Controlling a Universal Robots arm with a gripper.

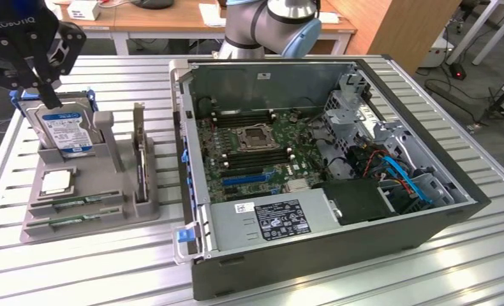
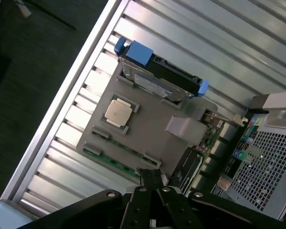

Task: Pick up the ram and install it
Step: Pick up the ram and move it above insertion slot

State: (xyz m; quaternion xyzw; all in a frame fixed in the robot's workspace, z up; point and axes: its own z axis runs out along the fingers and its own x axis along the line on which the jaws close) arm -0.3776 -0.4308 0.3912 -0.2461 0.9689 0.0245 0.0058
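Observation:
Two green ram sticks stand on their long edges in slots at the front of a grey holder tray [image 1: 107, 217], one [image 1: 71, 203] behind the other [image 1: 65, 222]. In the wrist view a ram stick [image 2: 109, 161] shows as a green strip along the tray's edge. My black gripper [image 1: 51, 101] hangs at the exterior view's upper left, high above the tray and in front of the hard drive [image 1: 65, 131]. In the wrist view the gripper [image 2: 152, 183] has its fingers pressed together with nothing between them, just past the ram's end.
The tray also holds a silver processor [image 1: 55, 182], an upright dark expansion card [image 1: 139, 153] and the blue-bracketed hard drive [image 2: 157, 71]. An open computer case [image 1: 320, 268] lies to the exterior view's right, its motherboard [image 1: 252, 140] exposed. The slatted metal table [image 1: 90, 274] ends close to the tray.

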